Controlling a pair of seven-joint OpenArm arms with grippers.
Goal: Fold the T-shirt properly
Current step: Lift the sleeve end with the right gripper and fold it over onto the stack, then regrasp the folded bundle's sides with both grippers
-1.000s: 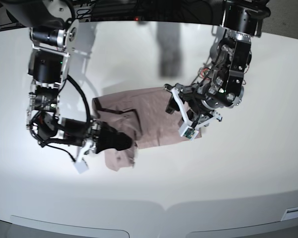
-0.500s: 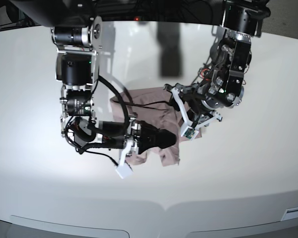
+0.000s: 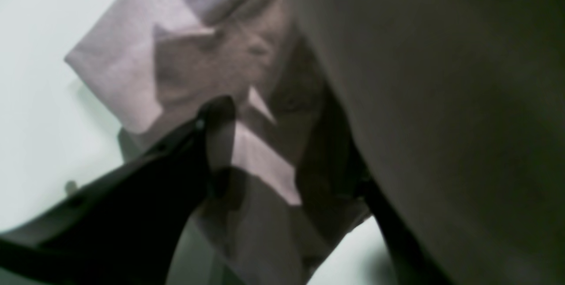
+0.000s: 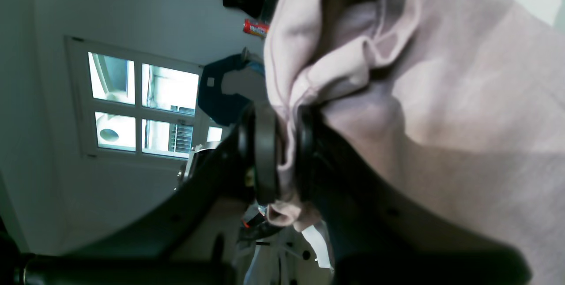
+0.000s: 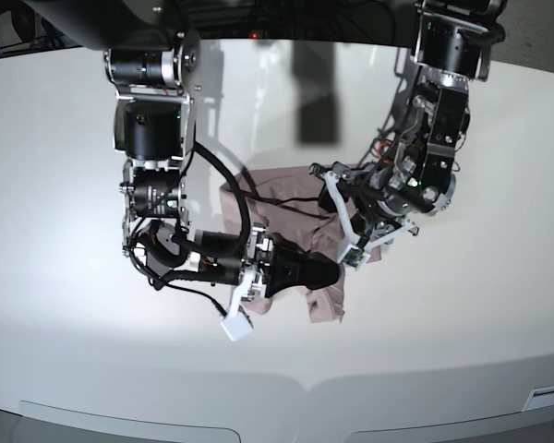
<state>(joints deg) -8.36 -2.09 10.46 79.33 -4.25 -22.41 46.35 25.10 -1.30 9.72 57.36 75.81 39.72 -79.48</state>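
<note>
The dusty pink T-shirt (image 5: pixel 279 199) lies bunched at the middle of the white table (image 5: pixel 65 277). My right gripper (image 5: pixel 325 273) is shut on a gathered fold of it; the right wrist view shows the fabric (image 4: pixel 441 99) pinched between the black fingers (image 4: pixel 265 152). A flap (image 5: pixel 329 303) hangs from that grip. My left gripper (image 5: pixel 349 226) hovers over the shirt's right edge, jaws spread. In the left wrist view one dark finger (image 3: pixel 212 117) stands in front of layered pink cloth (image 3: pixel 128 73). A blurred mass hides that view's right half.
The right arm's links and cables (image 5: pixel 152 198) stand over the table's left middle. The left arm (image 5: pixel 439 120) comes down from the back right. The table's front edge (image 5: pixel 305 383) curves below.
My right gripper has carried the shirt's left part rightward, up to the left gripper, so the shirt is narrower and bunched. The left gripper has barely moved.
</note>
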